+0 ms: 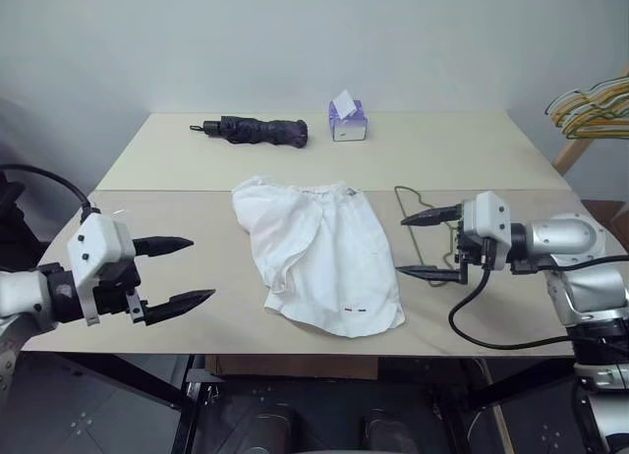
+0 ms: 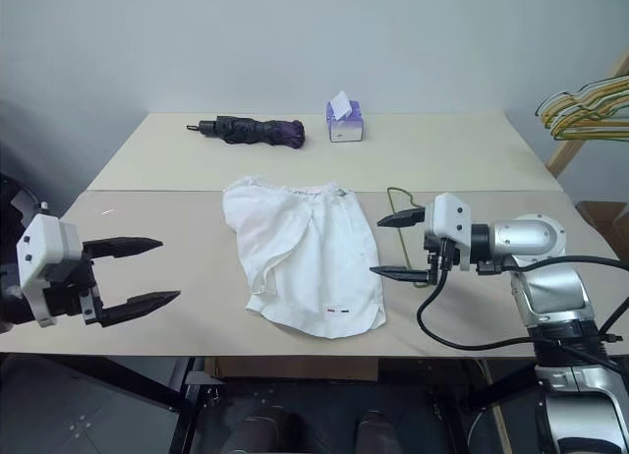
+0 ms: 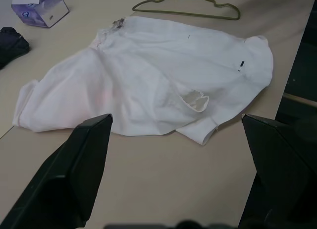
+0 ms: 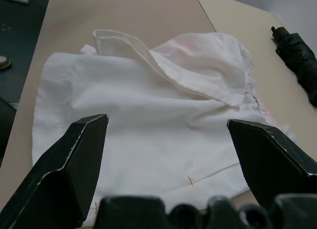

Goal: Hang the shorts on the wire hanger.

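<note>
Left gripper (image 1: 177,272) level at 8 o'clock, right gripper (image 1: 425,245) at 3 o'clock — both aimed inward, fingers spread, grasping nothing; one pair of shorts (image 1: 319,253) crumpled at table (image 1: 177,144) centre; one wire hanger (image 3: 190,7) flat beside it, partly behind the right gripper; one folded umbrella (image 1: 257,131) and one tissue box (image 1: 348,121) at 12 o'clock.

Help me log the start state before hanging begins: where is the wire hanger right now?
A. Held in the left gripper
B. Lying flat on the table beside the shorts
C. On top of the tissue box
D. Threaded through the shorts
B: the wire hanger lies flat on the table next to the shorts, near the open right gripper, and is held by neither gripper.
</note>
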`<state>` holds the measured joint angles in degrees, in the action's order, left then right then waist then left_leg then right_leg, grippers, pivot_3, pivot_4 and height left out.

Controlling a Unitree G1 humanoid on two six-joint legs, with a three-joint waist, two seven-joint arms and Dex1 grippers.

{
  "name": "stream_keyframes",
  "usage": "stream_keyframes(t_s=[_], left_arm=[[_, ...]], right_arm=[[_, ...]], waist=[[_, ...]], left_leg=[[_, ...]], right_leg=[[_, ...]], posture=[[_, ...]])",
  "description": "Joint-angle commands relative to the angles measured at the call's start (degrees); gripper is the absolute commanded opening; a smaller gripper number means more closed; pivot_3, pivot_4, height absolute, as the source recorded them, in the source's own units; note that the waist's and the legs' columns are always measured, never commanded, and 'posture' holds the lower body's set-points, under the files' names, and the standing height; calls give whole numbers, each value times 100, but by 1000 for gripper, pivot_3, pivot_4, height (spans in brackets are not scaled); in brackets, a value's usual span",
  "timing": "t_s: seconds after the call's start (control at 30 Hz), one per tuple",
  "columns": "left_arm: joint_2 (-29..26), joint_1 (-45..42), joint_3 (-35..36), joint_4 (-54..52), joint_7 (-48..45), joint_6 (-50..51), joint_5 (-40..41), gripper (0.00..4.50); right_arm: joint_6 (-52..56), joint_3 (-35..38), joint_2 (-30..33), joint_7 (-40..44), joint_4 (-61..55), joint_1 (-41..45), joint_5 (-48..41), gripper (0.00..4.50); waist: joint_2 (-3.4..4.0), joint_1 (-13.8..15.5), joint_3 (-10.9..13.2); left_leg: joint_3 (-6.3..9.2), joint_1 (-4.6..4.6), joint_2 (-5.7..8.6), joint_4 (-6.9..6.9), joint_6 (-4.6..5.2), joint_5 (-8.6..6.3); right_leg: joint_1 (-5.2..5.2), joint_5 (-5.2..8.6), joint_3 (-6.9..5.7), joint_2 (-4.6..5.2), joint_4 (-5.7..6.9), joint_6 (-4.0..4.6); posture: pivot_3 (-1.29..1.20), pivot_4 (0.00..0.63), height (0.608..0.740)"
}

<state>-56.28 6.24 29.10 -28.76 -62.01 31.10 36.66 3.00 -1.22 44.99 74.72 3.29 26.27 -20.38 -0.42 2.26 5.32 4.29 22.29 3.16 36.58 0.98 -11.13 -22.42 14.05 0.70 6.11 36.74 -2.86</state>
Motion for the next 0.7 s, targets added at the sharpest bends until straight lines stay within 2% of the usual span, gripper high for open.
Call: stream_keyframes(t_s=[0.03,0.33,0.47,0.57,0.7], left_arm=[[-15,-211,12,30,35,-27,126,4500],[-77,-360,-454,-143,110,-91,-111,4500],[-146,-234,-985,-418,-59,-288,-384,4500],[-215,-340,-1893,-529,32,-535,-1074,4500],[58,-1236,-3742,-138,348,-999,-2696,4500]], right_arm=[[-63,184,82,-38,-213,10,-42,4485],[-78,212,92,-159,-295,-70,-19,4485],[-28,227,169,-199,-477,-134,-30,4485],[5,230,217,-244,-622,-244,-54,4485],[-49,168,251,-269,-790,-383,14,4485]], waist=[[0,0,0],[-1,-15,0],[-1,-29,1],[-1,-31,1],[-3,-15,2]], left_leg=[[0,0,0,0,0,0],[-4,1,-1,0,0,0],[-6,2,-1,0,0,0],[-13,2,-1,0,0,-1],[-22,1,-1,0,-1,-1]], right_leg=[[0,0,-1,0,0,0],[-2,-7,1,-2,0,-9],[-3,-7,2,-2,-2,-8],[-2,0,7,0,-5,3],[7,0,6,-1,-9,10]], posture=[[52,39,740],[21,33,740],[0,40,740],[-16,43,740],[-34,41,740]])
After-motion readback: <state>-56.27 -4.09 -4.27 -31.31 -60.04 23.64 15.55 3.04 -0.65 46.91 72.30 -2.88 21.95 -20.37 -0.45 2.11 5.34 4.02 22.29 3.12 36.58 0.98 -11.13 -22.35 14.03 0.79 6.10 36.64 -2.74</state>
